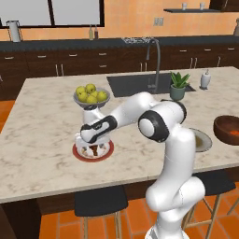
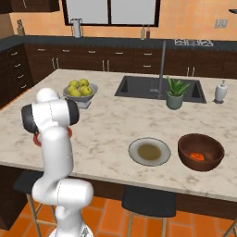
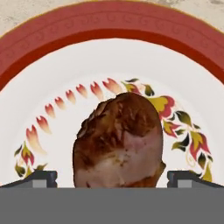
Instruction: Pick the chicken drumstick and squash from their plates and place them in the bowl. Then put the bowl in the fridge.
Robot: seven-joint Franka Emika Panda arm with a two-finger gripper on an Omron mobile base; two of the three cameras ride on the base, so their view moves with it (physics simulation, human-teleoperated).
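- The bench (image 1: 42, 140), a marble island, carries everything; the arm is stretched out to the left over it, toward the red-rimmed plate (image 1: 79, 154).
- The bowl (image 2: 201, 151) sits well apart at the far right end of the bench, with the squash (image 2: 196, 156) already seen inside as an orange patch; the grey-beige plate (image 2: 149, 151) just beside it lies bare.
- The red-rimmed plate is seen in close-up in the hand view, white centre with a flower pattern, red band around.
- The chicken drumstick (image 3: 118, 140) lies on that plate, near its middle, fat end toward the camera.
- The gripper (image 3: 111, 178) is spread fully wide, nothing held; the two fingertips (image 3: 39, 177) are seen either side of the drumstick, so the meat is judged to be bracketed already.
- Step in hand is judged as the drumstick grasp; squash part appears done.
- Contact with the plate cannot be told from these views; a slightly deeper descent is probably needed so the pads meet the thick body, not the top.
- Closing should be kept centred, since the rounded meat may roll or squirt out sideways.
- A straight lift is advised before the long carry right to the bowl, and the plate should not be dragged.
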